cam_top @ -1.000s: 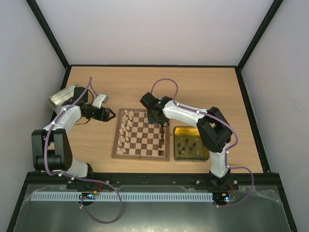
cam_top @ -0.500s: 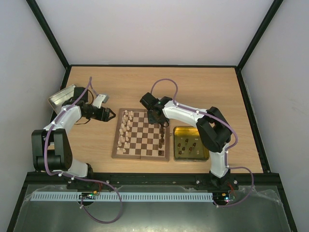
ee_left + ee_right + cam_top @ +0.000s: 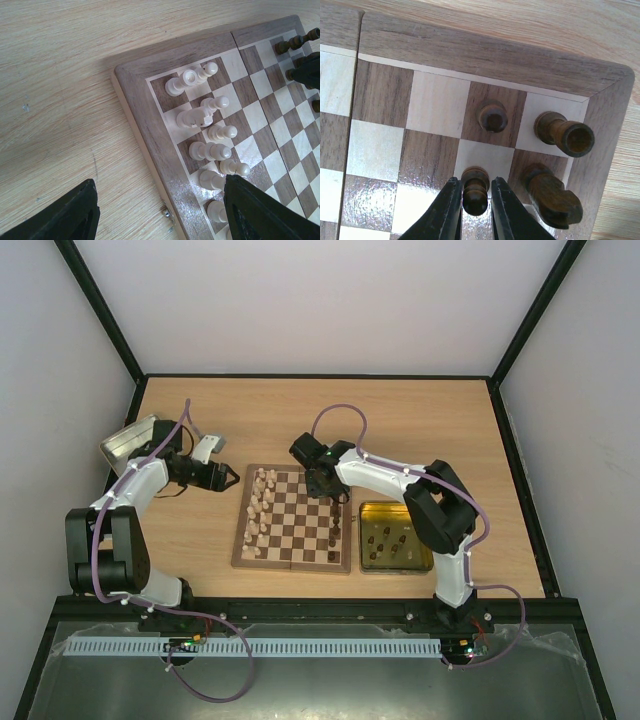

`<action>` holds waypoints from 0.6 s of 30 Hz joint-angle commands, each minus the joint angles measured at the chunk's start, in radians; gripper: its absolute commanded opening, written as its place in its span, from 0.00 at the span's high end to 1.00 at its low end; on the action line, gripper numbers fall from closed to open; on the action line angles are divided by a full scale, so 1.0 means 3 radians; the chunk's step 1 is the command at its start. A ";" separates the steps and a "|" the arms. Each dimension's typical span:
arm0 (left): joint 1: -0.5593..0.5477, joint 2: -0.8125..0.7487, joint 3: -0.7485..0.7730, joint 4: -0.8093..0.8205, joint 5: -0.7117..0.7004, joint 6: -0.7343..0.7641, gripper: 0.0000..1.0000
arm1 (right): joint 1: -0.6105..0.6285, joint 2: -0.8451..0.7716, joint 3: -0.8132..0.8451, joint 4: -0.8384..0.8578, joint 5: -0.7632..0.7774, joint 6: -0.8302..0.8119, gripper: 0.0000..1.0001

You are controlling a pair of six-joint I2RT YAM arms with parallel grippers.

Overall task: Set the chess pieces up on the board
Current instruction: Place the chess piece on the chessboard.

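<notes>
The board point(image 3: 240, 540) lies mid-table. Cream chess pieces point(image 3: 260, 510) fill its left two files and show in the left wrist view point(image 3: 207, 125). Dark chess pieces point(image 3: 335, 525) stand along its right side. My right gripper point(image 3: 325, 492) is over the board's far right corner point(image 3: 470, 55), shut on a dark pawn point(image 3: 476, 192) that stands on a cream square. A dark pawn point(image 3: 492, 116), a rook point(image 3: 565, 134) and a knight point(image 3: 550, 195) stand beside it. My left gripper point(image 3: 232, 480) is open and empty just off the board's left edge point(image 3: 165, 150).
A yellow-gold tin point(image 3: 362, 540) holding several dark pieces sits right of the board. A silver metal tin point(image 3: 128, 440) lies at the table's far left, behind my left arm. Black frame posts border the table.
None, apart from a very slight shift of the right arm over the board's far right corner.
</notes>
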 commanded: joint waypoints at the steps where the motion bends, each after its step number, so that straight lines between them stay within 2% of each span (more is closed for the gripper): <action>1: -0.0013 0.0001 -0.0015 -0.0036 0.0059 0.0038 0.30 | 0.0016 0.0013 0.0051 -0.0031 0.0092 -0.0028 0.84; 18: -0.0013 0.0000 -0.0015 -0.0039 0.0058 0.0038 0.30 | 0.0014 -0.0002 0.0105 -0.0070 0.0191 -0.0048 0.84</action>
